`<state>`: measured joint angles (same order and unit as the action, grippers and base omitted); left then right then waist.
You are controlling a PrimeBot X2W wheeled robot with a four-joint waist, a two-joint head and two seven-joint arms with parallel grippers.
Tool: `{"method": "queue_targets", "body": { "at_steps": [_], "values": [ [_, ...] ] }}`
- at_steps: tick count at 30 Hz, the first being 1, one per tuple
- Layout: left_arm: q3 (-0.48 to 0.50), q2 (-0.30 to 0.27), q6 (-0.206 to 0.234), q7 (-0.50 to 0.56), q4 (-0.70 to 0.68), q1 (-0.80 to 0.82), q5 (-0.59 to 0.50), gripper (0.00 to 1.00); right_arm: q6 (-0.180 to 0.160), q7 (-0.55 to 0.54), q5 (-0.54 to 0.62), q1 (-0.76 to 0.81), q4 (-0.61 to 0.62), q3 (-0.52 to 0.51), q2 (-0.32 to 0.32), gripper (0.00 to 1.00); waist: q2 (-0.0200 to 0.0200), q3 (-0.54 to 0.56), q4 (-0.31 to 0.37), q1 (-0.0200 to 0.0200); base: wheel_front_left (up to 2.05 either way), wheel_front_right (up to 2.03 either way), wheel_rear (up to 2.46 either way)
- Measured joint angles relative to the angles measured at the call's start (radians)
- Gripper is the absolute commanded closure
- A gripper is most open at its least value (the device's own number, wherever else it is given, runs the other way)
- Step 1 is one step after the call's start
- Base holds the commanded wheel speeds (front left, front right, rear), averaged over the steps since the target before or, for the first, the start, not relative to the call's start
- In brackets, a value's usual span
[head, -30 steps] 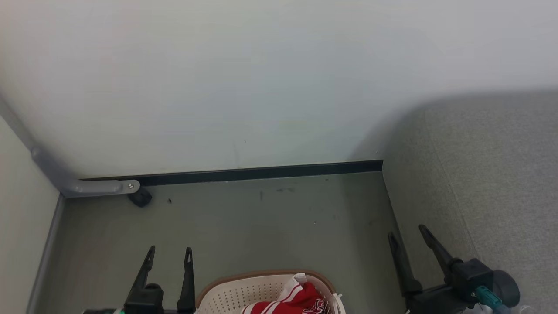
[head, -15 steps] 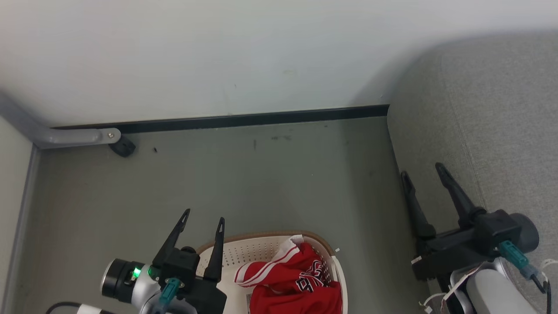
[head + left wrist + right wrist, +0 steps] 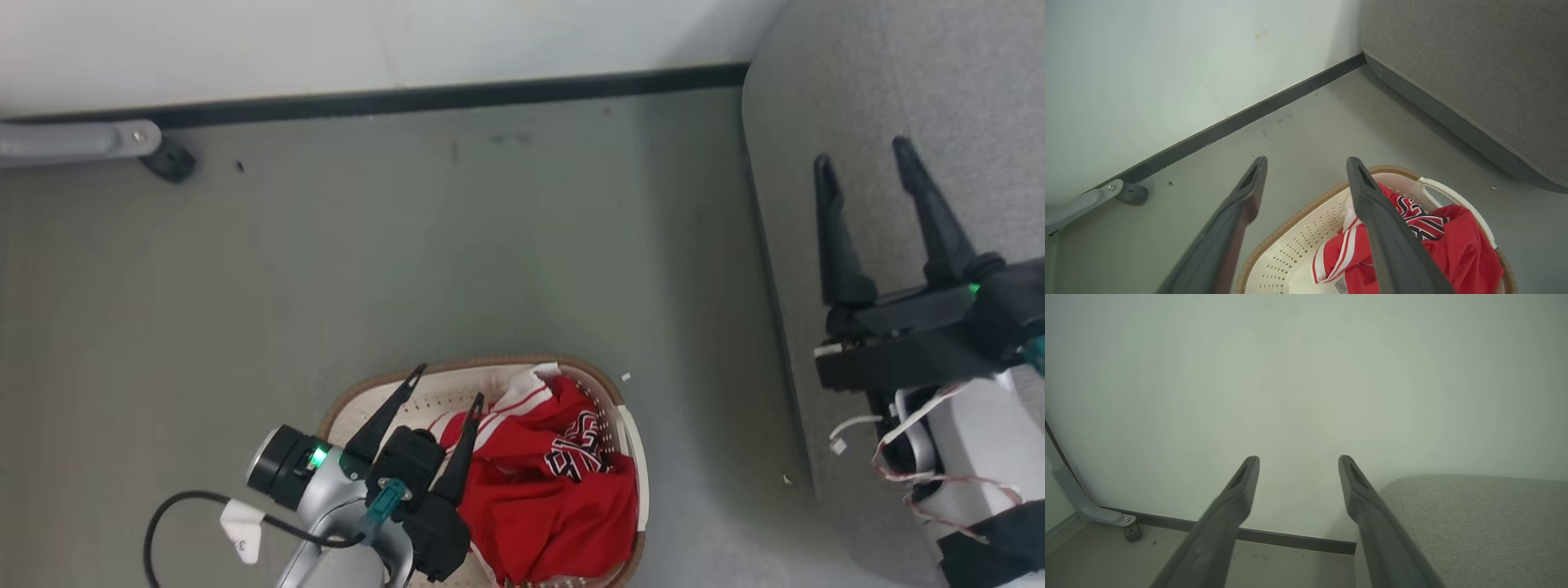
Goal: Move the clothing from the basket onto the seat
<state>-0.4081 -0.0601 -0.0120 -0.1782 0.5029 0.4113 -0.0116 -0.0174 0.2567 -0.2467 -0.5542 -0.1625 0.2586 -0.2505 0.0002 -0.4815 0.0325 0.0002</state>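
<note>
The cream basket (image 3: 384, 382) with its brown rim stands on the floor at the bottom centre, holding the crumpled red clothing (image 3: 555, 498), which has white stripes and dark lettering. My left gripper (image 3: 450, 384) hangs open over the basket's left part, its right fingertip above the striped garment and nothing between its fingers. In the left wrist view the gripper (image 3: 1307, 160) points past the basket (image 3: 1294, 245) and the clothing (image 3: 1461, 253). The grey seat (image 3: 939, 73) fills the right side. My right gripper (image 3: 861, 151) stands open over the seat's left edge, and shows empty (image 3: 1299, 458) beside the seat (image 3: 1474, 522).
A pale wall with a black skirting strip (image 3: 457, 96) runs along the back. A grey metal leg with a dark caster (image 3: 167, 159) sits at the back left. Bare grey floor (image 3: 408, 261) lies between wall, basket and seat. A black cable (image 3: 175, 510) trails from my left arm.
The head camera has tilted down, so wall and floor slid up the picture. My left gripper has moved from beside the basket to over it. The right gripper has moved in over the seat's edge.
</note>
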Motion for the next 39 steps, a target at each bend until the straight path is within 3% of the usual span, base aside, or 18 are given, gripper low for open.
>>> {"method": "queue_targets", "body": {
  "at_steps": [14,39],
  "values": [
    [-0.165,0.005,-0.084,-0.001,0.109,0.055,-0.063,0.00,0.018,0.000,0.010,-0.123,-0.022,-0.025,-0.016,0.00,0.0000,-0.163,-0.001,0.0000,0.00,0.00,0.00],
    [-0.369,0.007,-0.103,-0.008,0.175,0.143,-0.050,0.00,0.045,0.000,0.020,-0.241,-0.044,-0.003,0.033,0.00,-0.0001,-0.280,0.046,-0.0002,0.00,0.00,0.00]
  ]
}}
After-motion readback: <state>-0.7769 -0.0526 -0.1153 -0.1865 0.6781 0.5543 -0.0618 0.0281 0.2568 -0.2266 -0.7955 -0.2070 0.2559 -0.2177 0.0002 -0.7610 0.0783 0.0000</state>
